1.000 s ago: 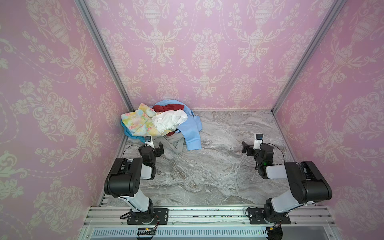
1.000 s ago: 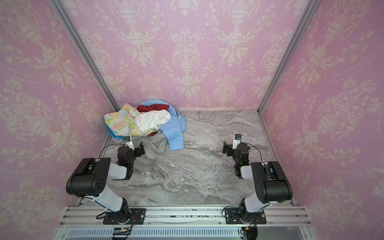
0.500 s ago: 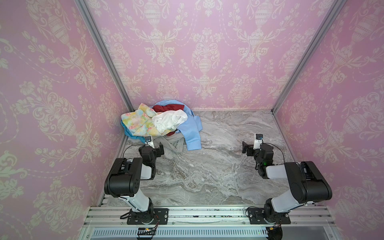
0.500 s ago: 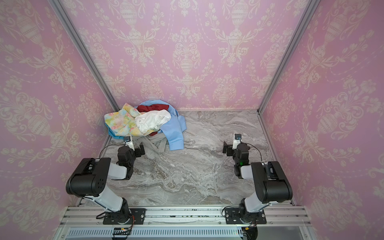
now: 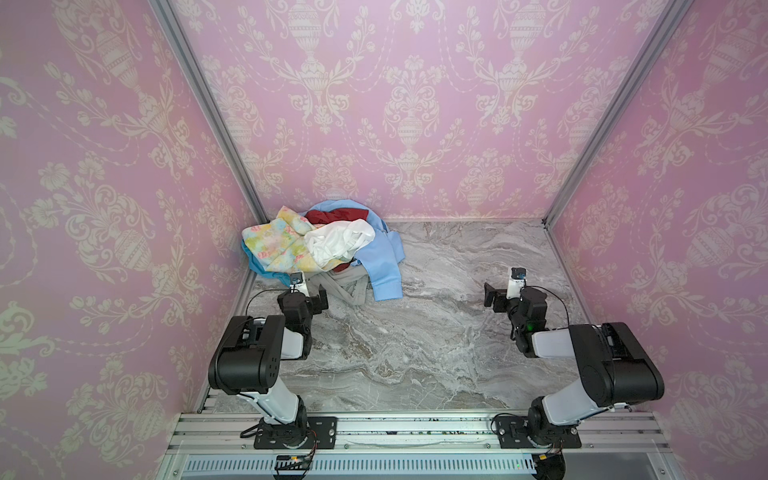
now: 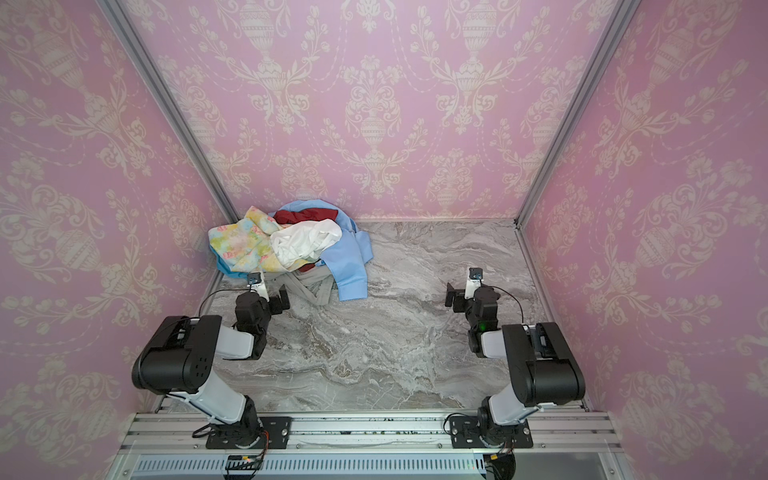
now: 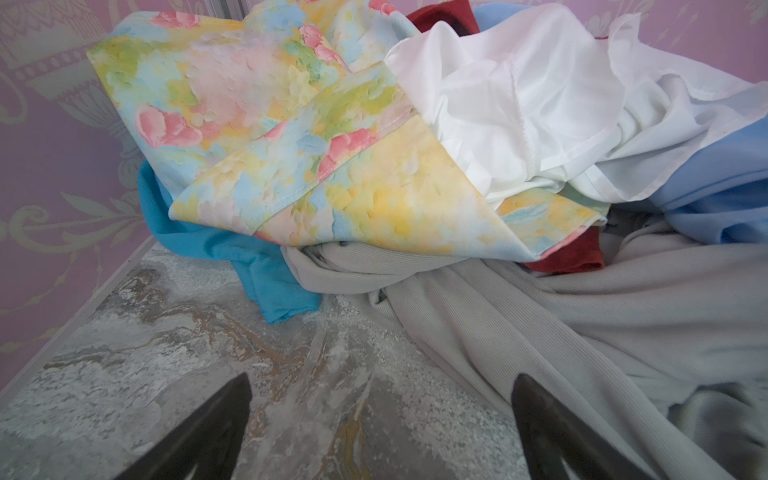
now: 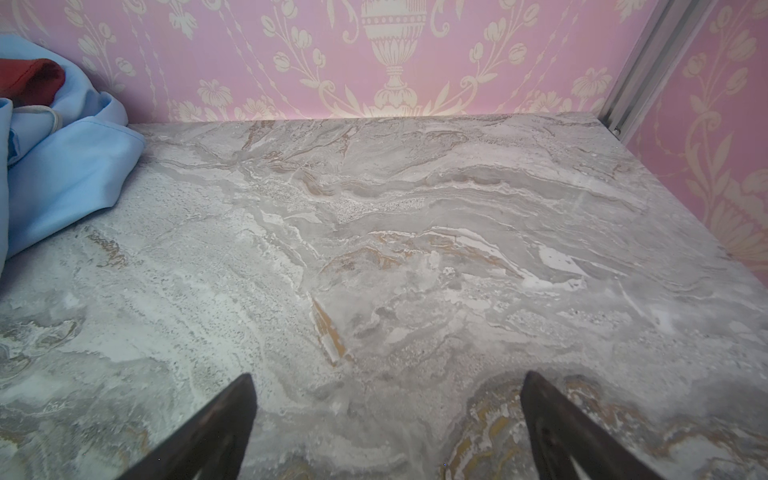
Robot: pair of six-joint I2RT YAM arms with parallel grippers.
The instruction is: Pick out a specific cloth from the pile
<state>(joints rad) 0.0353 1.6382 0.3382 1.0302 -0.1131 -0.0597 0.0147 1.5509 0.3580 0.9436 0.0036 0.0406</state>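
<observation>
While our left gripper (image 7: 380,380) spreads wide just short of the pile (image 7: 498,104), we see the cloth (image 7: 257,262), plain saturated teal, poking out under the floral yellow piece (image 7: 291,166) ahead and left of that gripper, our right gripper (image 8: 386,380) equally wide.

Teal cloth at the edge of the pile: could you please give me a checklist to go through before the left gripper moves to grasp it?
1. Left gripper open and empty: ok.
2. Teal cloth visible: ok, one corner lies out on the table.
3. Teal cloth free on top: not ok, the floral yellow cloth covers most of it.
4. Way to that corner: ok, only bare table between; the grey cloth lies close beside.
5. Right gripper clear of the pile: ok, open over bare table.
6. How far the teal cloth runs beneath: cannot tell.
</observation>
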